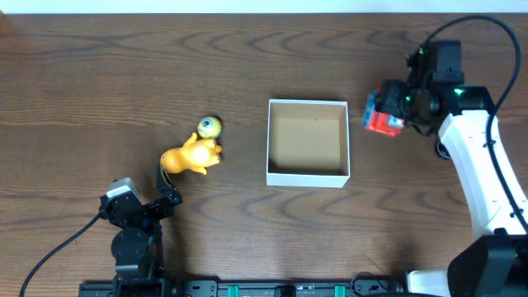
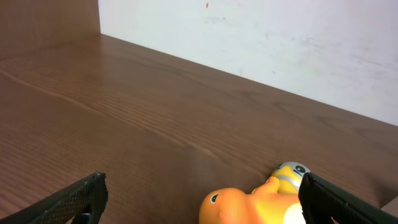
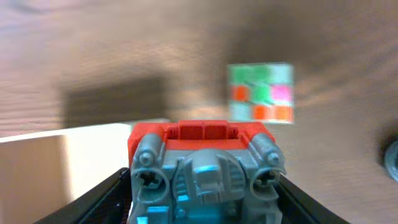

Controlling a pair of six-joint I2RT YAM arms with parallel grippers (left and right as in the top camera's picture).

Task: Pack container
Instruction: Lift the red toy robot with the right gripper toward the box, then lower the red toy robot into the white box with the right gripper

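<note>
My right end effector (image 1: 386,114) is clamped on a red and grey plastic toy robot (image 3: 202,168) and holds it above the brown wooden bench (image 1: 82,82). It hangs just to the right of the small square white cardboard container (image 1: 308,177). That container sits mid-bench, open-topped, and I can see nothing on its brown floor. In my right wrist view one white corner of it shows at lower left. A small cube of green, red and pink squares (image 3: 261,93) lies on the bench beyond the toy.

My left end effector (image 2: 205,199) is spread wide and raised, holding nothing. It is near an orange toy animal (image 1: 191,157) that has a little yellow eyeball figure (image 1: 209,126) just beside it.

I judge the step in hand to be carrying the first toy in, with packing barely begun. Next I should move the right arm leftward until the toy robot is over the brown interior and clear of the near wall. Then I lower it and release.
</note>
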